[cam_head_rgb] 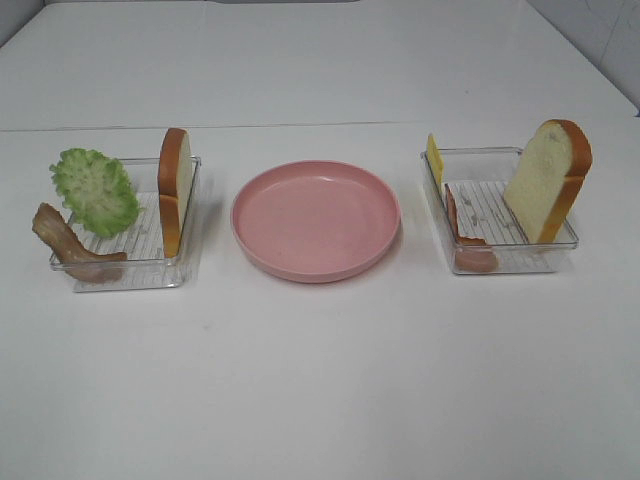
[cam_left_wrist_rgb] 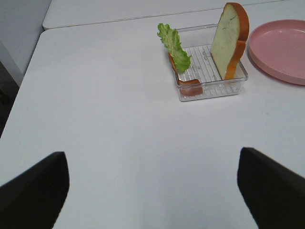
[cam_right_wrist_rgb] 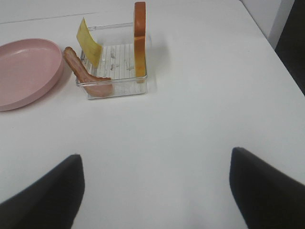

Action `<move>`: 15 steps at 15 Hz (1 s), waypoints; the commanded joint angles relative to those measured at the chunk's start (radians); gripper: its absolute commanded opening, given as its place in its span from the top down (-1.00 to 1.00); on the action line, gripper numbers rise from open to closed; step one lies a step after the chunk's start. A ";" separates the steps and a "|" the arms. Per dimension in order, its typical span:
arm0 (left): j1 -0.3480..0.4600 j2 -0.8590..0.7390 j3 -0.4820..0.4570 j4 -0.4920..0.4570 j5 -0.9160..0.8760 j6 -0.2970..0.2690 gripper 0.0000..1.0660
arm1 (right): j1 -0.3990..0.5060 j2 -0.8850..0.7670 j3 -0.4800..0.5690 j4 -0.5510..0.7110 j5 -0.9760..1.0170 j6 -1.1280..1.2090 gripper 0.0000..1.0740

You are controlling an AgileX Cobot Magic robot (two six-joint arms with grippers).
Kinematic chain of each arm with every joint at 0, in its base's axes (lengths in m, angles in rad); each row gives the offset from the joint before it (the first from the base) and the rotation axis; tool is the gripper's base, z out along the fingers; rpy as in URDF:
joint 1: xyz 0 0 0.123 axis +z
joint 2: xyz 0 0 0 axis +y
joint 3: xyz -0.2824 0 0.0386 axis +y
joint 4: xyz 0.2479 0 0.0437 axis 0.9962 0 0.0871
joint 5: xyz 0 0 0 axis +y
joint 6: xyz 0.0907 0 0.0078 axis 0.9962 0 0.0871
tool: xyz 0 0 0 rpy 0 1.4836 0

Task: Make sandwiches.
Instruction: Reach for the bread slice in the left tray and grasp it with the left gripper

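Flanking the pink plate [cam_head_rgb: 316,222], left tray [cam_head_rgb: 125,283] holds lettuce [cam_head_rgb: 95,190], meat [cam_head_rgb: 60,238], bread [cam_head_rgb: 175,185], right tray [cam_head_rgb: 520,265] cheese [cam_head_rgb: 434,158], bacon [cam_head_rgb: 462,225], toast [cam_head_rgb: 545,180]; left hand [cam_left_wrist_rgb: 152,191], right hand [cam_right_wrist_rgb: 155,191] spread apart.

Seemingly a robotics lab bench: bare white table [cam_head_rgb: 320,400], toy food [cam_head_rgb: 95,190] in clear trays [cam_head_rgb: 140,276].

Bright, even overhead light; soft faint shadows, mild glare on the white table [cam_head_rgb: 320,380], sharp focus.

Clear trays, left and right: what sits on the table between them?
The round pink plate sits between the left tray and the right tray, touching neither. The exterior high view shows this.
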 commanded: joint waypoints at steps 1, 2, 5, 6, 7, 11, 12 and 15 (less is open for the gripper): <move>0.005 -0.021 0.006 0.006 -0.009 -0.001 -0.69 | -0.005 -0.013 0.003 -0.002 0.001 -0.002 -0.46; 0.005 -0.021 0.006 0.006 -0.009 -0.001 -0.69 | -0.005 -0.013 0.003 -0.002 0.001 -0.002 -0.46; 0.005 -0.020 0.006 0.006 -0.011 -0.001 -0.69 | -0.005 -0.013 0.003 -0.002 0.001 -0.002 -0.46; 0.005 -0.007 -0.010 0.007 -0.028 -0.001 -0.69 | -0.005 -0.013 0.003 -0.002 0.001 -0.002 -0.46; 0.005 0.012 -0.029 0.006 -0.052 -0.001 -0.69 | -0.005 -0.013 0.003 -0.002 0.001 -0.002 -0.46; 0.005 0.189 -0.084 -0.089 -0.186 -0.001 -0.69 | -0.005 -0.013 0.003 -0.002 0.001 -0.002 -0.46; 0.005 0.270 -0.100 -0.135 -0.221 -0.001 -0.69 | -0.005 -0.013 0.003 -0.002 0.001 -0.002 -0.46; 0.005 0.547 -0.192 -0.205 -0.244 0.000 -0.69 | -0.005 -0.013 0.003 -0.002 0.001 -0.002 -0.46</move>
